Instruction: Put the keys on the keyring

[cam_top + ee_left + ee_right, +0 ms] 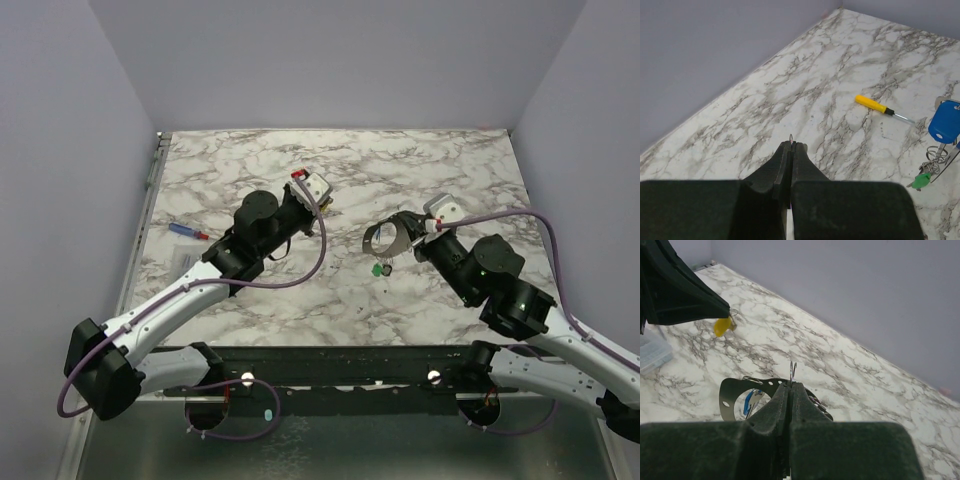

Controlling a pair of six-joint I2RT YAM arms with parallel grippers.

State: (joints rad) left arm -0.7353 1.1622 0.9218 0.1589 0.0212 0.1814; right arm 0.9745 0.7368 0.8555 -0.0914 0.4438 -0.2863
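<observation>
The keyring [378, 240] is a silver loop held high above the marble, near the table's middle. My right gripper [400, 232] is shut on it, and its wire [792, 369] sticks up between the closed tips [791, 384]. A blue key [752, 401] and a green key [380, 268] hang from the loop; the left wrist view shows the blue key [945, 125] and the green key [921, 180] at the right edge. My left gripper [303, 213] is shut on a yellow key [722, 326], with a small wire eye [791, 139] showing at its tips [791, 145].
A slim blue-and-red stick [187, 231] lies at the table's left edge. A yellow-handled slim tool [875, 105] lies on the marble ahead of my left gripper. A clear plastic packet [652, 352] sits at the left of the right wrist view. Grey walls enclose the table [240, 160].
</observation>
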